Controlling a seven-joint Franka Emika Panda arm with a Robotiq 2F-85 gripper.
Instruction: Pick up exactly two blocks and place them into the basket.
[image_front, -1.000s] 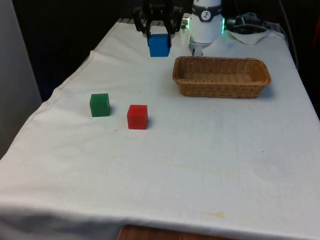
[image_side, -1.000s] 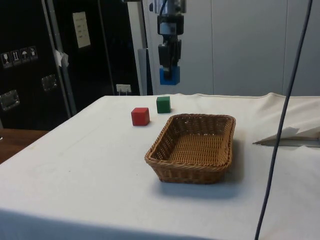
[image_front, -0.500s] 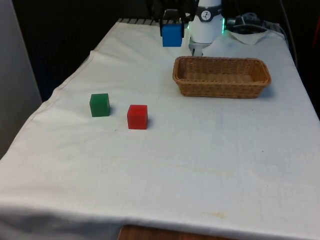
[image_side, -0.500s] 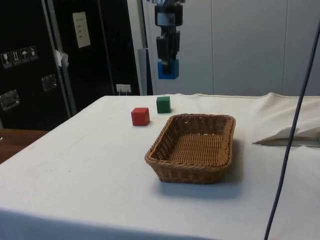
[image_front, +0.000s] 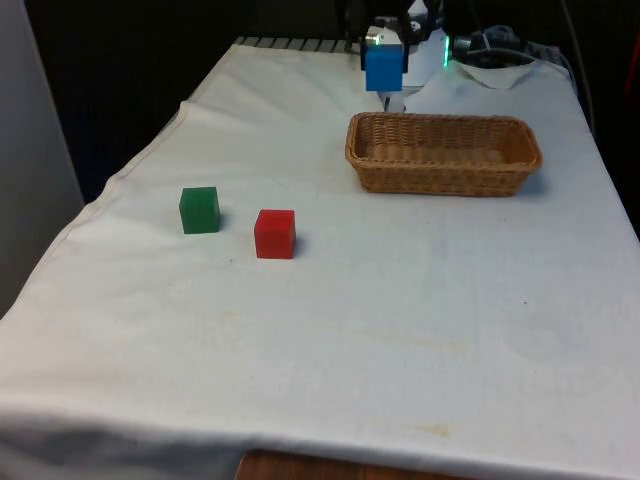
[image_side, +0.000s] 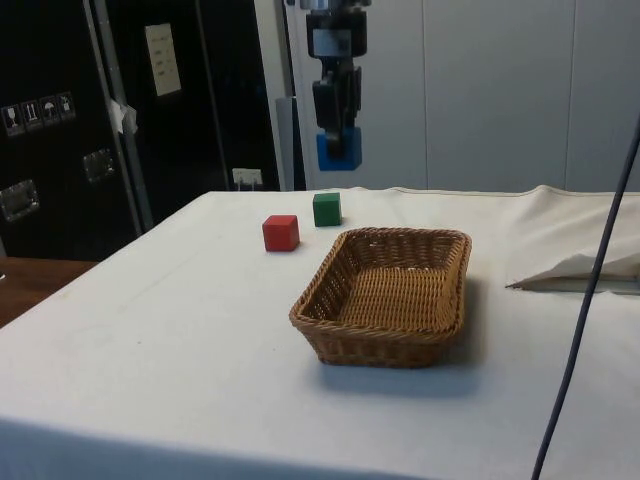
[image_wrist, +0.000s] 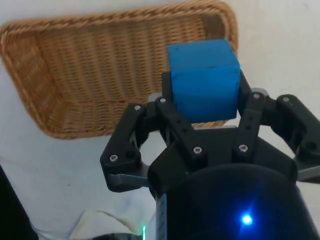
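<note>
your blue block (image_wrist: 202, 80) sits clamped between the closed fingers (image_wrist: 172, 117) of the gripper (image_wrist: 206, 112), held high; the basket (image_wrist: 70, 125) lies below and slightly beyond the fingertips, its long axis running crosswise.

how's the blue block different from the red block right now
The blue block is blue and hangs in the air, clamped in the gripper; the red block is red and rests on the table, untouched. The blue block is near the basket; the red sits beside the green block. Both are similar-looking cubes.
</note>
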